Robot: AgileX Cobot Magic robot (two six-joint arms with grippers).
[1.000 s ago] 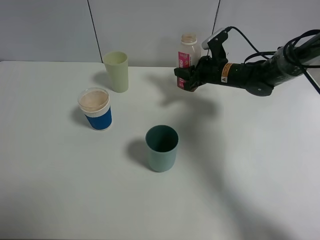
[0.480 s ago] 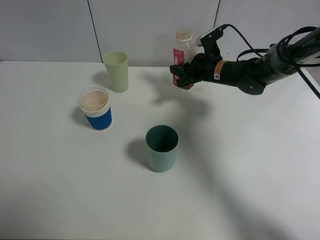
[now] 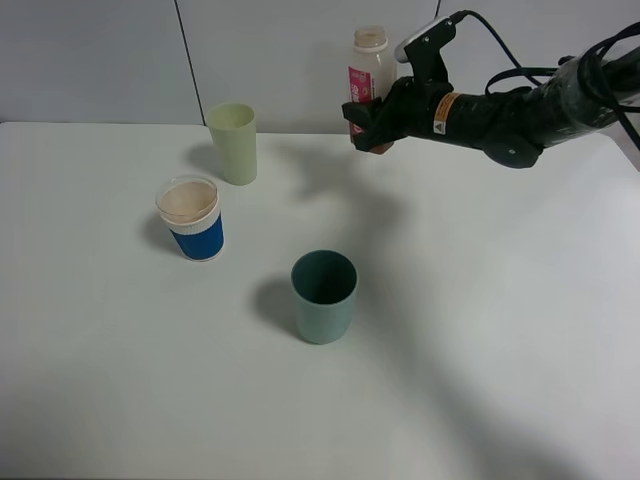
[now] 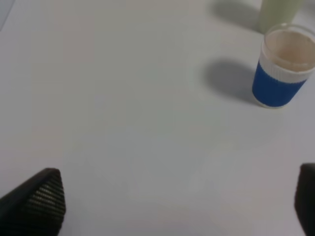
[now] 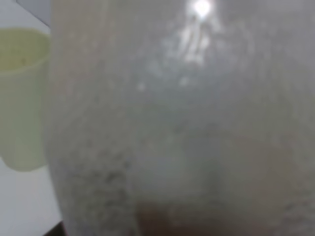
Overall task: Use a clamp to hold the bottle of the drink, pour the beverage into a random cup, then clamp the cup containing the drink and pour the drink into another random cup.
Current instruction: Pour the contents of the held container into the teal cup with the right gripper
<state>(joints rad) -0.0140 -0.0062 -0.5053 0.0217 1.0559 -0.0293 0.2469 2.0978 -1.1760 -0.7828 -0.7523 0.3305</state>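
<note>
My right clamp is shut on the bottle, a small translucent one with a pink label, held upright in the air at the back of the table. Its frosted body fills the right wrist view, with brown beverage at its base. The teal cup stands in the middle of the table, below and in front of the bottle. My left clamp hangs open over bare table with nothing between its fingers; the exterior high view does not show it.
A pale yellow-green cup stands at the back left, also in the right wrist view. A blue cup with a white rim stands left of centre, also in the left wrist view. A grey wall closes off the back.
The right arm has lifted the bottle higher, keeping it upright and shifting it slightly left. The cups have not moved.
</note>
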